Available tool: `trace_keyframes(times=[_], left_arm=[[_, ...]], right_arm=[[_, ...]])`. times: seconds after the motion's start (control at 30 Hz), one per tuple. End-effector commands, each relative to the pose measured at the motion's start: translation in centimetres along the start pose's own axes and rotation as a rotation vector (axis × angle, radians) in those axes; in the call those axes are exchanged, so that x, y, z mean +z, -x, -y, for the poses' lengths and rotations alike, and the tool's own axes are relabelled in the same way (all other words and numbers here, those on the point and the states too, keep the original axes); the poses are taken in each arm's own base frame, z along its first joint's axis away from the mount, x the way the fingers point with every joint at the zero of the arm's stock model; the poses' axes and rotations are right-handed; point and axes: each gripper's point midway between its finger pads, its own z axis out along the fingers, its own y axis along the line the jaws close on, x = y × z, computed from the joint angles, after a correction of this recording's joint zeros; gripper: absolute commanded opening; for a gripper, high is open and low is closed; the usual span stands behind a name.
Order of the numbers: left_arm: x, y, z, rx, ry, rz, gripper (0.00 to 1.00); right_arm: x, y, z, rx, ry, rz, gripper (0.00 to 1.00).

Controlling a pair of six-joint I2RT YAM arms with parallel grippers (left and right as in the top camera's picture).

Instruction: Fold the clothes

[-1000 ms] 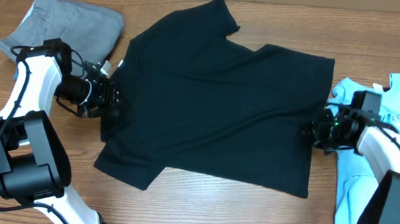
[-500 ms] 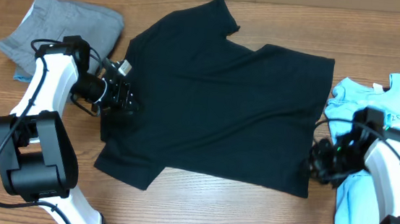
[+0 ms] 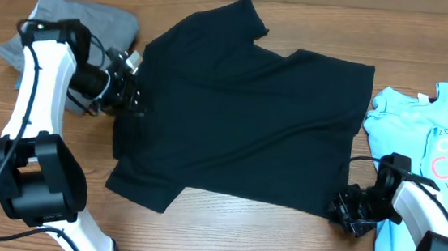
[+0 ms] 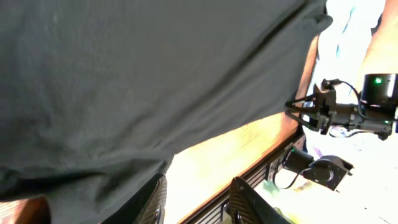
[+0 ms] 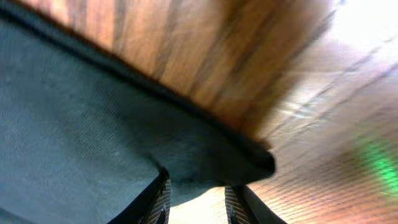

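Right gripper (image 3: 345, 212) has slid down the hem from mid-edge to the near corner in the last second, and left gripper (image 3: 127, 93) has crept up the neck end towards the far shoulder. I read that as two arms lining up on opposite ends for the first fold, which hasn't started.

Across the wooden table (image 3: 222, 235) the black T-shirt (image 3: 241, 111) lies spread flat in the middle, neck end to the left and hem to the right, with no fold in it yet. Off to the right is the light blue printed tee (image 3: 424, 119), rumpled, just beside the hem. Far left, the grey shorts (image 3: 107, 22) sit bunched.

Now the jaws. On the right they're part-way open, fingers (image 5: 163, 196) straddling the hem corner, not pinched down on it. On the left they're apart too — bare table shows between the fingers (image 4: 155, 198), and the shirt lies well below them. No cloth is actually inside those jaws.
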Motion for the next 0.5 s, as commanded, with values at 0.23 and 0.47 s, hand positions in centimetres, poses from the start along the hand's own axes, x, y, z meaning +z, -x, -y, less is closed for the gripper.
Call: trace_keyframes(times=[0.23, 0.47], left_arm=[[-6.8, -1.6, 4.0, 0.182, 0.167, 0.172, 0.35], [-8.7, -3.1, 5.7, 0.188, 0.201, 0.244, 0.4]], right_arm=[[-0.3, 1.9, 2.3, 0.055, -0.078, 0.086, 0.04], [-2.2, 1.2, -0.6, -0.038, 0.035, 0.047, 0.04]])
